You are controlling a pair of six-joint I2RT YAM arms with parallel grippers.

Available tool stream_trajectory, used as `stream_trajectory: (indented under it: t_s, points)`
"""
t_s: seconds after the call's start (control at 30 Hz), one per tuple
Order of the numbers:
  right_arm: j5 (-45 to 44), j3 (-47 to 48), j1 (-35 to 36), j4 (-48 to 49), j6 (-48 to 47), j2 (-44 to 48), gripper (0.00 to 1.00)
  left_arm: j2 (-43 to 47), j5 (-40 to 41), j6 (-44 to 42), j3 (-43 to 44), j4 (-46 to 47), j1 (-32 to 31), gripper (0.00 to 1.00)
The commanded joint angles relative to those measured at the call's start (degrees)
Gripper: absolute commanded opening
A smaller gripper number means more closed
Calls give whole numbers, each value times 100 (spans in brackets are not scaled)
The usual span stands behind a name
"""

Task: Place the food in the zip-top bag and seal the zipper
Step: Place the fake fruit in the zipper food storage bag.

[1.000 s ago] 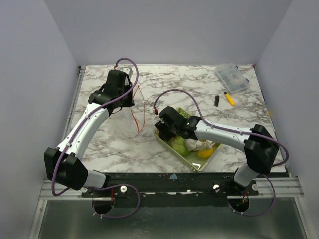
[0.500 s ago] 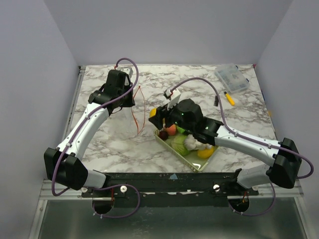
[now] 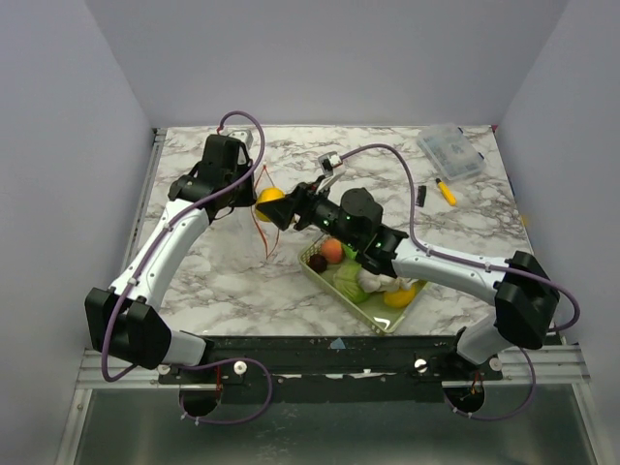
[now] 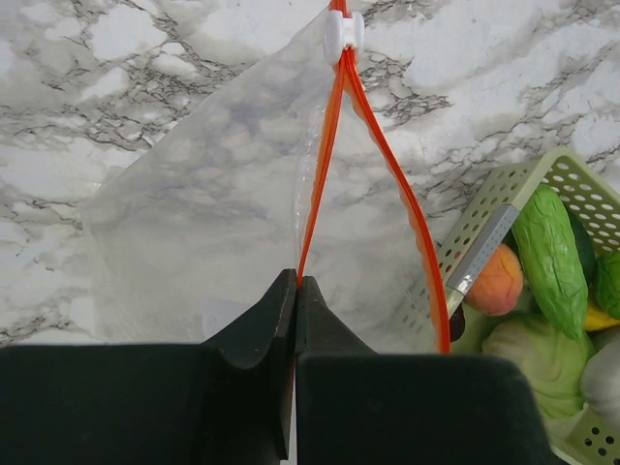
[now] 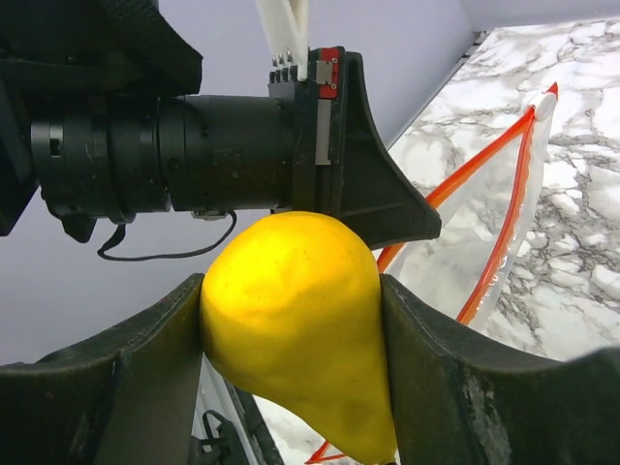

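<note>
My left gripper [image 3: 248,194] [image 4: 294,286] is shut on one side of the orange-red zipper [image 4: 325,160] of the clear zip-top bag [image 4: 194,223], holding its mouth open above the table. The white slider [image 4: 343,31] sits at the zipper's far end. My right gripper [image 3: 276,208] [image 5: 291,339] is shut on a yellow toy pear [image 5: 291,329] [image 3: 270,201], raised right beside the bag's mouth [image 5: 484,252] and the left gripper. More food lies in the pale green mesh basket [image 3: 387,318]: an orange-red piece [image 3: 332,250], green pieces [image 3: 347,281], a white piece [image 3: 376,282] and a yellow piece [image 3: 400,296].
A rigid clear lidded box [image 3: 450,152] stands at the back right, with a yellow marker pen [image 3: 446,191] and a small black piece [image 3: 421,195] near it. The basket also shows in the left wrist view [image 4: 572,184], right of the bag.
My right gripper has lifted the yellow pear out of the basket and carried it left and back, up to the bag's mouth. The left arm has held still.
</note>
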State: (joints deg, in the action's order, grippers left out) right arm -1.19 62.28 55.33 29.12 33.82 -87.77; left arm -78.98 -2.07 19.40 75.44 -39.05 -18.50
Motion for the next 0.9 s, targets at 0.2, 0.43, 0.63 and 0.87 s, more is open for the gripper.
stream_trajectory:
  t_s: [0.2,0.43,0.63,0.87]
  points:
    - [-898,-287,-4,322,904,-476,1,170,-275,81,131,29,-32,0]
    - [-1160,-721,-5,443,1057,-390,1,231,-272,99,93,73,12,0]
    - [-1086,-647,-22,431,908,-445,1,244,-405,134,72,113,48,0]
    - [-1451,163,-21,-708,958,-761,13,241,-583,108,36,162,48,0]
